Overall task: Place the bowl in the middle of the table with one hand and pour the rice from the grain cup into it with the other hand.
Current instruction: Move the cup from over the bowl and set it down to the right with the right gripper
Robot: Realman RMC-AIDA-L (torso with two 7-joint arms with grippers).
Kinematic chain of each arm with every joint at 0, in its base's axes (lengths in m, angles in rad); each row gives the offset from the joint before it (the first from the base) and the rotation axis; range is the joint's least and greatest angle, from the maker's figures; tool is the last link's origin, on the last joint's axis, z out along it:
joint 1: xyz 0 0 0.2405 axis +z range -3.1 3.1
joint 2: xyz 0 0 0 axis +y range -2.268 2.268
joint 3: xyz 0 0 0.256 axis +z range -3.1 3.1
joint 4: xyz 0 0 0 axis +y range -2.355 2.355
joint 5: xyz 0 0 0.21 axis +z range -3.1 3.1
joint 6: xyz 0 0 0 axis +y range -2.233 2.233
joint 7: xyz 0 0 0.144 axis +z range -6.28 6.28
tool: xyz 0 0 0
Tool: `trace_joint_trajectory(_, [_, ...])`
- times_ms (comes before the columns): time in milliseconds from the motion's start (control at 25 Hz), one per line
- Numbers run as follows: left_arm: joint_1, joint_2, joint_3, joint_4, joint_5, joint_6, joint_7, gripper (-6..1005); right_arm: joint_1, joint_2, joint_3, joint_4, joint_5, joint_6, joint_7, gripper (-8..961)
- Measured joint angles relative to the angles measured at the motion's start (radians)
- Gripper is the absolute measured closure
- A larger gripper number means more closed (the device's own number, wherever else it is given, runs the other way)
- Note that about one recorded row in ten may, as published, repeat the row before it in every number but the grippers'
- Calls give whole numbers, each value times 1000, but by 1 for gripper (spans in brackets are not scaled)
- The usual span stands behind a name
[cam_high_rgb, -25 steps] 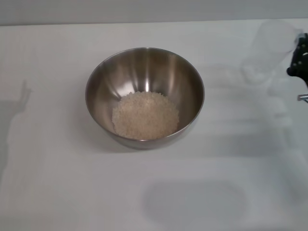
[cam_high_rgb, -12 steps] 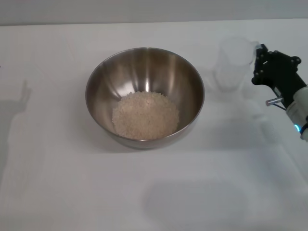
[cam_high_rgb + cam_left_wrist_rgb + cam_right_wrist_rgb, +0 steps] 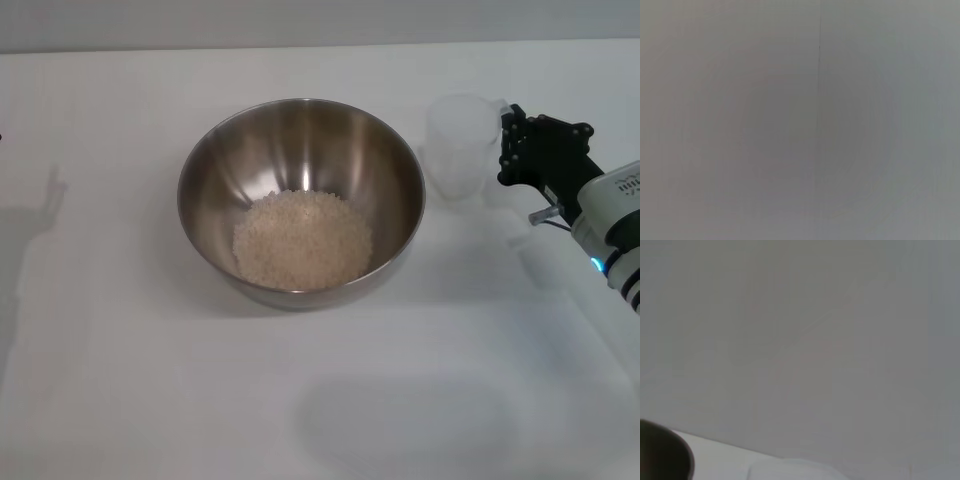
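White table, right tool with grain cup nearer the bowl than before.

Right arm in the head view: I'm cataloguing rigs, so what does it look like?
The right gripper is matte black and blocky, with a small silver pin sticking out below. Behind it comes a white rounded wrist link with small dark lettering, a blue light and black rings. The left arm is not in view.
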Motion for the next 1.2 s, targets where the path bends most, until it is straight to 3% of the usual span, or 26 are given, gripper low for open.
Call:
trace_joint_trajectory(920, [-6, 0, 0, 0, 0, -2, 0, 189, 25, 2, -23, 9, -17, 64, 2, 949])
trace_joint_trajectory(1200, [-7, 0, 0, 0, 1, -3, 0, 189, 9, 5, -21, 10, -15, 72, 2, 728])
